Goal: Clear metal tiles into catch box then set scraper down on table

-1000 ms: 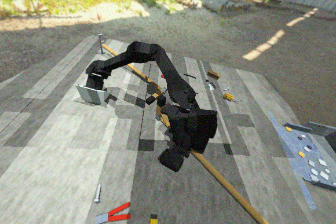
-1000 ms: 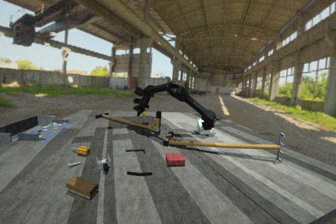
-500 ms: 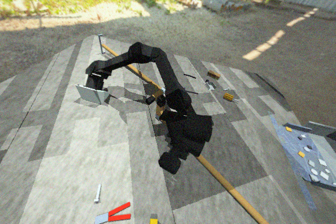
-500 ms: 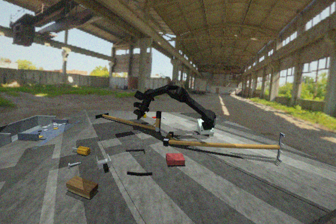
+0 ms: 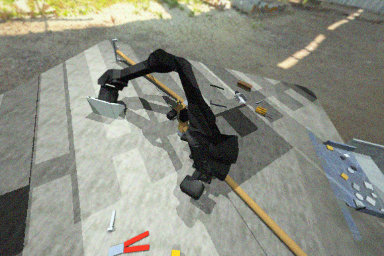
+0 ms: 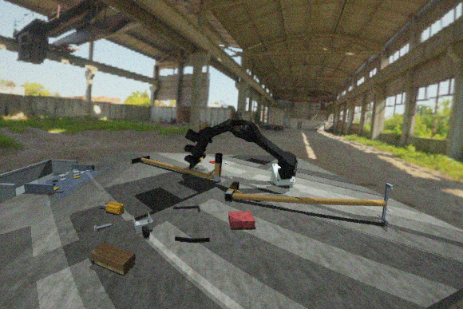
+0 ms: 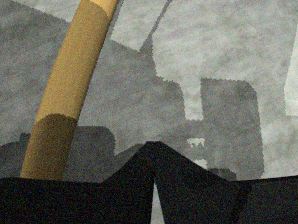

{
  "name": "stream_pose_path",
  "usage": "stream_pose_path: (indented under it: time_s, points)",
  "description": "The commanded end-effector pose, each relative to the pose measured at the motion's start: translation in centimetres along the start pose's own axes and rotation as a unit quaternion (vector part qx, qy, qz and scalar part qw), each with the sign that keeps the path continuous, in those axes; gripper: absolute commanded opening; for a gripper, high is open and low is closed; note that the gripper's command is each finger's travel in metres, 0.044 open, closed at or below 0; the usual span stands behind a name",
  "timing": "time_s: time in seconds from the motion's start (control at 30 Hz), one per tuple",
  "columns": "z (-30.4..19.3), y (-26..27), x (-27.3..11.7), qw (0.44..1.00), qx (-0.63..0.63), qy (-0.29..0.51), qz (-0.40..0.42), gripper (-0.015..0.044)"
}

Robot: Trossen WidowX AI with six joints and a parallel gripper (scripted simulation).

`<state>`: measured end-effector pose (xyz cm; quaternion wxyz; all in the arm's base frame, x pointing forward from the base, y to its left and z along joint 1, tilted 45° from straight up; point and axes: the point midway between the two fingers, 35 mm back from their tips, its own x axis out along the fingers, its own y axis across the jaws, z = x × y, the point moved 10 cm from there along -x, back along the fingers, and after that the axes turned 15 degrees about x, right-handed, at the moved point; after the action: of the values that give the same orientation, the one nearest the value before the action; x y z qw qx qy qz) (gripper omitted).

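My gripper (image 6: 193,163) (image 7: 153,148) is shut and empty, above the table beside a long wooden shaft (image 5: 265,217) (image 6: 172,168) (image 7: 65,85). That shaft has an upright grip (image 6: 218,168) and a dark crosspiece (image 6: 140,159) at its far end. A second wooden-shafted tool (image 5: 165,88) (image 6: 303,200) has a metal head (image 5: 115,50) (image 6: 386,204). Which of the two is the scraper I cannot tell. Several grey and white tiles (image 5: 371,200) (image 6: 76,172) lie on the bluish steel plate (image 5: 331,163), with yellow pieces (image 5: 344,176) among them. The catch box (image 6: 24,173) is at the plate's far end; its inside is mostly hidden.
A red block (image 6: 241,219), brown block (image 5: 244,85) (image 6: 113,258), yellow-handled tool (image 5: 261,110) (image 6: 115,207), metal bracket (image 5: 240,97) and dark rods (image 5: 216,86) (image 6: 191,239) lie on the table. A bolt (image 5: 112,220) and red-handled pliers (image 5: 136,249) lie at the front in the top view.
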<state>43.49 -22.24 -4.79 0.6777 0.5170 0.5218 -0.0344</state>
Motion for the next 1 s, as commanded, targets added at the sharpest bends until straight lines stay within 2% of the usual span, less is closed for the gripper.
stream_pose_path:
  time_s: [0.0, 0.97]
  points:
    - [0.0, 0.4, 0.1, 1.000, 0.001, -0.001, -0.002, 0.0000]
    - [0.1, 3.1, 0.5, 1.000, 0.001, 0.000, -0.003, 0.0000]
